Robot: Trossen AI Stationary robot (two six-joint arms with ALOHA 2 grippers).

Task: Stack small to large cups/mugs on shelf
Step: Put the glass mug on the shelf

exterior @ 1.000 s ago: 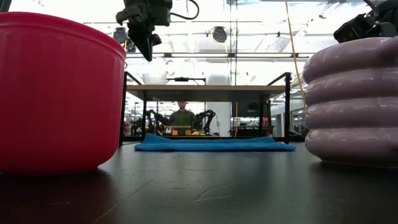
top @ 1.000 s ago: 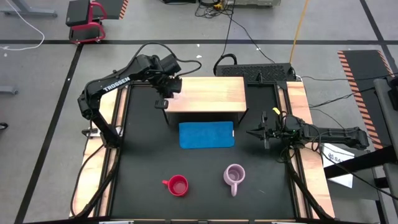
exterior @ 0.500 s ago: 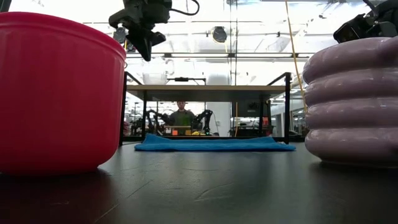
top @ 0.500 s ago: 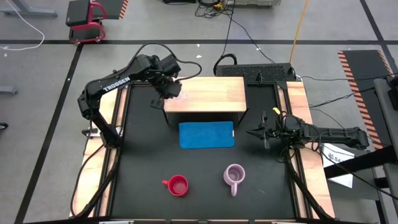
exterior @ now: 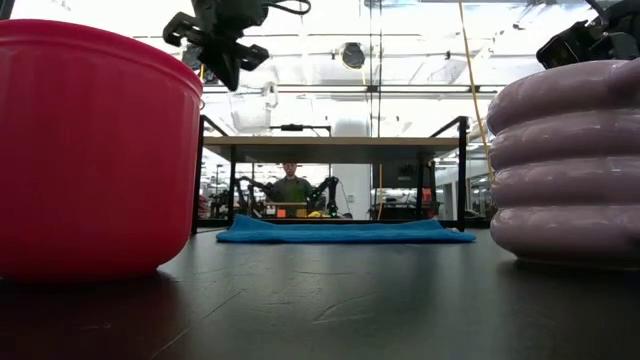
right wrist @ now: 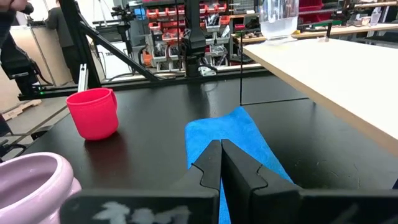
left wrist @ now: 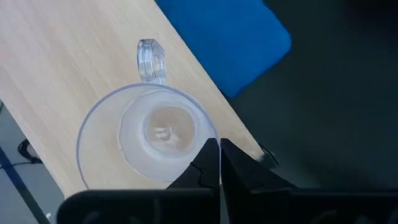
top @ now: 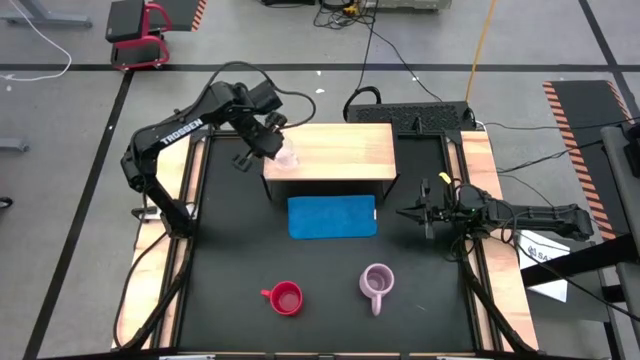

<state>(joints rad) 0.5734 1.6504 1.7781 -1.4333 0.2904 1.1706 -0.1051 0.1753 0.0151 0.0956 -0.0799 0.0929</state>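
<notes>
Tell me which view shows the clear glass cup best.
Left wrist view: the clear glass cup fills it from above, handle visible, upright on the shelf. The high view shows a faint blob, the right wrist view a distant side, the low view barely anything.

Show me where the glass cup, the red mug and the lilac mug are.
glass cup (left wrist: 149,140), left wrist view, on its base seen through the rim.
red mug (top: 287,298), high view, on its open inside.
lilac mug (top: 377,281), high view, on its open inside.
</notes>
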